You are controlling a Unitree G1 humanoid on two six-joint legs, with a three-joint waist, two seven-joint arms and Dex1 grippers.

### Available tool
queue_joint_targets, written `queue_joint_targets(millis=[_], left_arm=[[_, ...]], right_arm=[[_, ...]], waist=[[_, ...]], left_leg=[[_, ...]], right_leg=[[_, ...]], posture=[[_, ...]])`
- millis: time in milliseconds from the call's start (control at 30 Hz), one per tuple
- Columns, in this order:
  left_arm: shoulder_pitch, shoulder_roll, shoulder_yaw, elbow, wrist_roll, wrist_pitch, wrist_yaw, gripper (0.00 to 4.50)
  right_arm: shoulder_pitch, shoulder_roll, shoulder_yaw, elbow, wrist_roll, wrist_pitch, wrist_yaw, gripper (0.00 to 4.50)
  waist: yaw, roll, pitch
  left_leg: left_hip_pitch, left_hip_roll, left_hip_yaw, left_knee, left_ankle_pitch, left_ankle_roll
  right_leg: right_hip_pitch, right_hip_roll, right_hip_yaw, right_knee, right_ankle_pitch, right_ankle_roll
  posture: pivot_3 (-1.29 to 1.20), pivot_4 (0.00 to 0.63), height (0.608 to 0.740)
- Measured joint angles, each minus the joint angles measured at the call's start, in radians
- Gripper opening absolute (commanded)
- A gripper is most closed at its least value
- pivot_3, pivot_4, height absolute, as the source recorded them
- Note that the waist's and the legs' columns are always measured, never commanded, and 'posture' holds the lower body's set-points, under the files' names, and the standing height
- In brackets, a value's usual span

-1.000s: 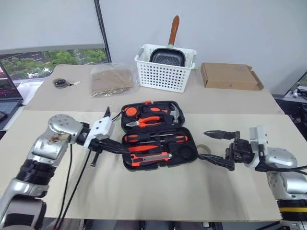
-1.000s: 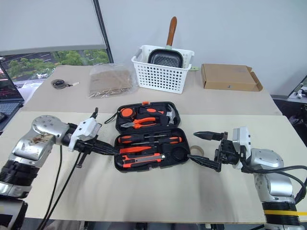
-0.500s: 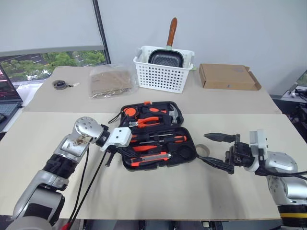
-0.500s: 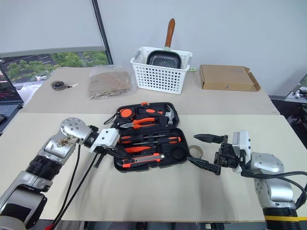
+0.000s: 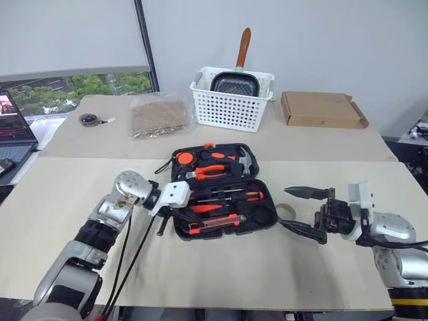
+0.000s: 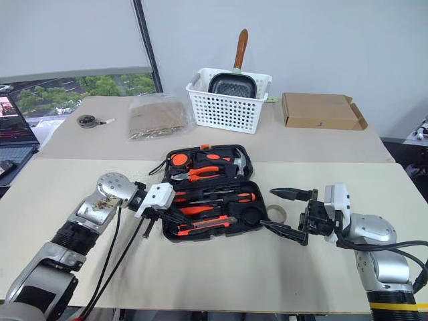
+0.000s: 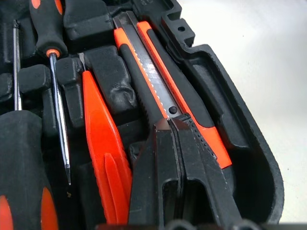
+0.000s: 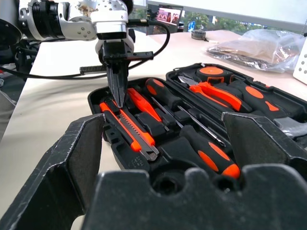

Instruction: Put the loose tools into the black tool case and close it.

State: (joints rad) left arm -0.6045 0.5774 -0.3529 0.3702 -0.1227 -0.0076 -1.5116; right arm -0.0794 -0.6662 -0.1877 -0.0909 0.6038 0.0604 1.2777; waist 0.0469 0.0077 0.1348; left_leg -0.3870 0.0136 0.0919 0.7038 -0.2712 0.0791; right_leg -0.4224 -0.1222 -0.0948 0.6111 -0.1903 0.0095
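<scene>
The black tool case [image 5: 221,190] lies open on the table [image 5: 214,267], with screwdrivers [image 8: 165,98] and an orange-black knife [image 7: 163,91] in its recesses. The left gripper [image 8: 118,98], fingers pressed together, points down at the knife's end and seems to touch it. The right gripper [image 5: 304,210] hovers wide open, empty, beside the case's right edge.

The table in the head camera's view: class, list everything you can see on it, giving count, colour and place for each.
tool case: one, black, open, table centre
screwdrivers: several, black-orange, in case
utility knife: one, orange-black, case front edge
pliers: one, orange-handled, case far half
tape roll: one, pale, right of case
basket: one, white, far side
pan: one, dark, brown handle, in basket
cardboard box: one, brown, far right
plastic bag: one, clear, left of basket
left hand: shut, tips at knife
right hand: open, beside case
</scene>
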Motion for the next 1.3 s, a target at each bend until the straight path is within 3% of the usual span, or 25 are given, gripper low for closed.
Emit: queue_joint_targets(millis=[400,533,667,767,933,1100,1133,1233,1300], left_arm=[[0.023,-0.001,0.028,-0.027,-0.008,-0.001,0.028,0.02],[0.077,0.034,0.082,-0.161,-0.085,0.150,0.045,0.02],[0.087,0.055,0.195,-0.352,-0.229,0.347,0.109,0.02],[0.092,0.067,0.282,-0.462,-0.351,0.479,0.153,0.65],[0.146,0.147,0.382,-0.627,-0.525,0.677,0.205,2.61],[0.209,0.199,0.400,-0.711,-0.560,0.713,0.240,4.29],[0.222,0.205,0.404,-0.719,-0.564,0.713,0.245,4.49],[0.262,0.230,0.407,-0.735,-0.566,0.707,0.253,4.49],[0.289,0.254,0.407,-0.743,-0.559,0.701,0.253,4.50]], right_arm=[[-0.020,-0.032,0.006,0.010,-0.021,0.002,0.008,4.50],[-0.027,-0.043,0.017,0.045,-0.077,0.001,-0.015,4.50],[-0.031,-0.066,0.024,0.052,-0.133,0.002,-0.044,4.50],[-0.035,-0.098,0.030,0.055,-0.165,0.011,-0.052,4.50],[-0.048,-0.181,0.069,0.054,-0.251,0.048,-0.072,4.50],[-0.066,-0.253,0.128,0.051,-0.320,0.080,-0.060,4.50],[-0.073,-0.254,0.140,0.051,-0.326,0.084,-0.056,4.50],[-0.102,-0.255,0.177,0.048,-0.337,0.103,-0.041,4.50],[-0.118,-0.255,0.194,0.052,-0.349,0.104,-0.035,3.98]], waist=[[-0.003,-0.002,-0.009],[-0.011,-0.008,-0.005],[-0.011,-0.010,-0.003],[-0.012,-0.011,-0.003],[-0.019,-0.012,-0.001],[-0.022,-0.013,0.001],[-0.023,-0.014,0.001],[-0.026,-0.014,0.001],[-0.028,-0.014,0.002]], left_leg=[[0.000,0.000,0.001,0.000,-0.004,-0.006],[-0.010,0.000,0.001,0.000,0.000,0.000],[-0.019,0.000,0.001,0.000,0.002,-0.004],[-0.018,0.000,0.001,0.000,0.000,-0.001],[-0.017,0.000,0.001,0.000,0.000,-0.001],[-0.015,0.000,0.000,0.000,0.001,-0.003],[-0.015,0.001,0.000,0.000,0.002,-0.003],[-0.015,0.001,0.000,-0.001,0.002,-0.004],[-0.016,0.001,0.000,-0.001,0.002,-0.004]], right_leg=[[0.001,-0.005,-0.002,0.001,-0.001,-0.001],[-0.008,-0.003,-0.002,0.001,0.002,0.003],[-0.016,-0.001,-0.001,0.001,0.006,-0.004],[-0.015,-0.001,-0.001,0.000,0.004,0.000],[-0.014,-0.001,-0.001,0.000,0.001,0.005],[-0.013,0.000,-0.001,0.001,-0.001,0.000],[-0.013,0.000,-0.001,0.002,-0.001,0.000],[-0.014,0.000,-0.001,0.001,-0.001,-0.001],[-0.014,0.000,-0.001,0.001,-0.001,0.000]], posture=[[0.00,0.150,0.700],[0.00,0.150,0.700],[0.00,0.150,0.700],[0.00,0.150,0.700],[0.00,0.150,0.700],[0.00,0.150,0.700],[0.00,0.150,0.700],[0.00,0.150,0.700],[0.00,0.150,0.700]])
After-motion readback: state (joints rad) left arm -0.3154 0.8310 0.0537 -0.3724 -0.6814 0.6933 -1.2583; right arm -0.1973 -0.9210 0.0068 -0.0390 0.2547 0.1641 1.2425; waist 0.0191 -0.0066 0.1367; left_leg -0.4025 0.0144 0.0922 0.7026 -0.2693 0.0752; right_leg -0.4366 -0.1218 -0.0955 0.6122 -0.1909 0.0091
